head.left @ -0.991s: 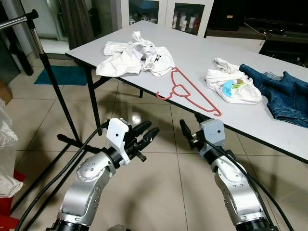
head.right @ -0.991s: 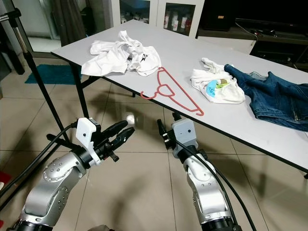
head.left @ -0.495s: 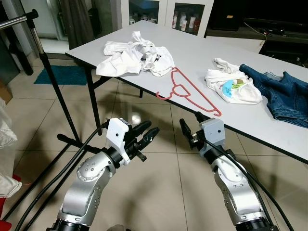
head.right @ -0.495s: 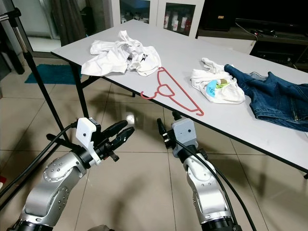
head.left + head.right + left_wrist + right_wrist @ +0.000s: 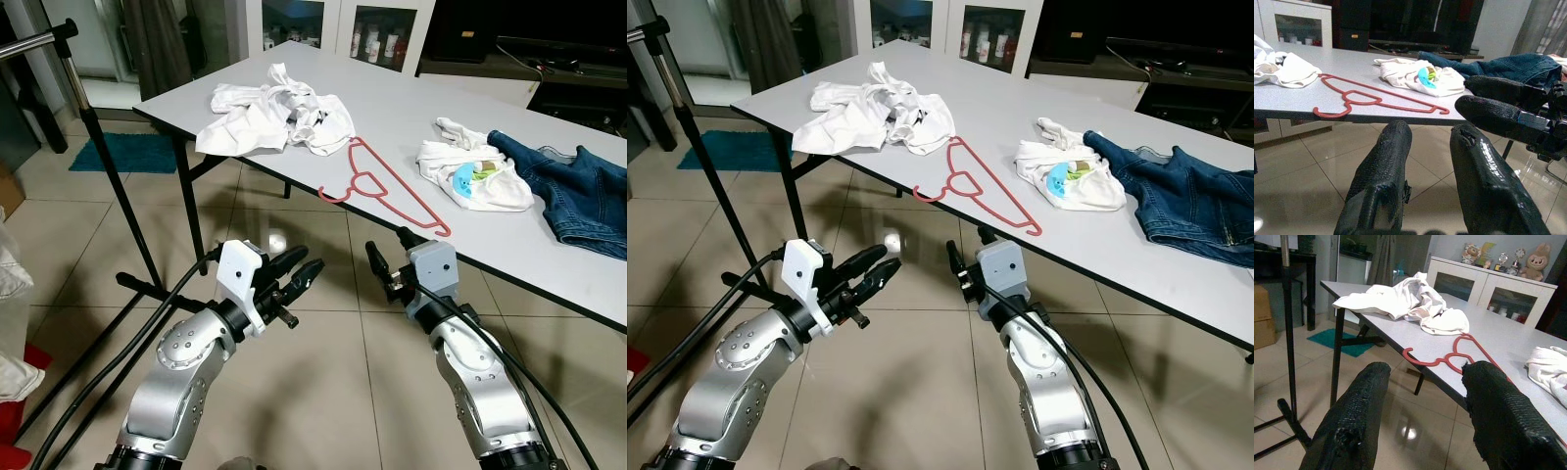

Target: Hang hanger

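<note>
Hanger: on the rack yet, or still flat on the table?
Flat on the table. The red hanger lies near the front edge, hook past it, between two white garments; neither gripper touches it.

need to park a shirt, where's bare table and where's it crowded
Bare table lies behind the red hanger, between the white clothes pile and the small white garment. The front edge right of the hanger is also free. The right end is crowded by jeans.

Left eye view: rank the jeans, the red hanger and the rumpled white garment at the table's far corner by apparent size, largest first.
1. Rumpled white garment and jeans: too close to rank, and the jeans are cut off by the frame edge.
2. Red hanger, thin outline, least area.
</note>
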`<state>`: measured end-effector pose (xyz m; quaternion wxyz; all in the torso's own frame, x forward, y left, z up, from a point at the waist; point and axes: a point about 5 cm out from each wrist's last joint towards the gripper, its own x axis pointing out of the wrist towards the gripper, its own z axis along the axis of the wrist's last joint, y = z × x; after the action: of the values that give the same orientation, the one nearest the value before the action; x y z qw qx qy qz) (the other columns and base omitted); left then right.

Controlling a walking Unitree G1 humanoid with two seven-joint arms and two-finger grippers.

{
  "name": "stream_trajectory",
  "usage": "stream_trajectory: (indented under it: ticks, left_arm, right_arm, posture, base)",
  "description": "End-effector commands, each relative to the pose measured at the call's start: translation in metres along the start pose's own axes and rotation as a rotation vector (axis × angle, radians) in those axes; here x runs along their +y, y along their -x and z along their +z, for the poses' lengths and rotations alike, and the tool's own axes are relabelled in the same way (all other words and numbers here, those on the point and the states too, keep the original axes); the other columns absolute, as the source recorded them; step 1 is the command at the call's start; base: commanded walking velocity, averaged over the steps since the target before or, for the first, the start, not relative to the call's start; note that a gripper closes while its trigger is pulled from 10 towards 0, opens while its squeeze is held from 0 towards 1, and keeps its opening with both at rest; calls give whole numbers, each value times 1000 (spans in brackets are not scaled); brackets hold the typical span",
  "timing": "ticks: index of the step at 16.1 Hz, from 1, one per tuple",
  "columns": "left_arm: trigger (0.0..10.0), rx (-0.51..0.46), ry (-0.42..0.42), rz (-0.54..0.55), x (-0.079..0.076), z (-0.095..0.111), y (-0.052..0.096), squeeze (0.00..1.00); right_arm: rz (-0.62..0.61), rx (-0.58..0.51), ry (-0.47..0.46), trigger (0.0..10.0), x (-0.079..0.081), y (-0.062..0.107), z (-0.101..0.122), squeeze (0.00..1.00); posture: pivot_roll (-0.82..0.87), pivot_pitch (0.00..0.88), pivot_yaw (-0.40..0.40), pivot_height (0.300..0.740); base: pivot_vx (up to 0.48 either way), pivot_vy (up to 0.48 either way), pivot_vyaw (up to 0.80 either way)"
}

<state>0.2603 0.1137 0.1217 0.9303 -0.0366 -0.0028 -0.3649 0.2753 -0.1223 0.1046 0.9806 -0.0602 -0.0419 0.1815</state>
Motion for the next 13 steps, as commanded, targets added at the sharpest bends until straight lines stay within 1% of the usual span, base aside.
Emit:
stream_trajectory:
  ticks: [1,8,13]
  left_arm:
    - [10000,-11,-20,-5,-2,3,-2,0]
    - [10000,-13,-22,-1,-1,4,-3,0]
    - [10000,-65,-21,22,0,11,-6,0]
  right_arm:
    - [-4,-11,14,10000,-3,-2,2,0]
    - [-7,-19,16,10000,-3,-3,3,0]
    - [-74,-122,-7,10000,-8,-3,17,0]
  posture:
    - [96,5,-55,723]
    - [96,4,-53,723]
    - [99,5,-45,723]
  base:
    - [0,0,0]
    - [0,0,0]
    - [0,0,0]
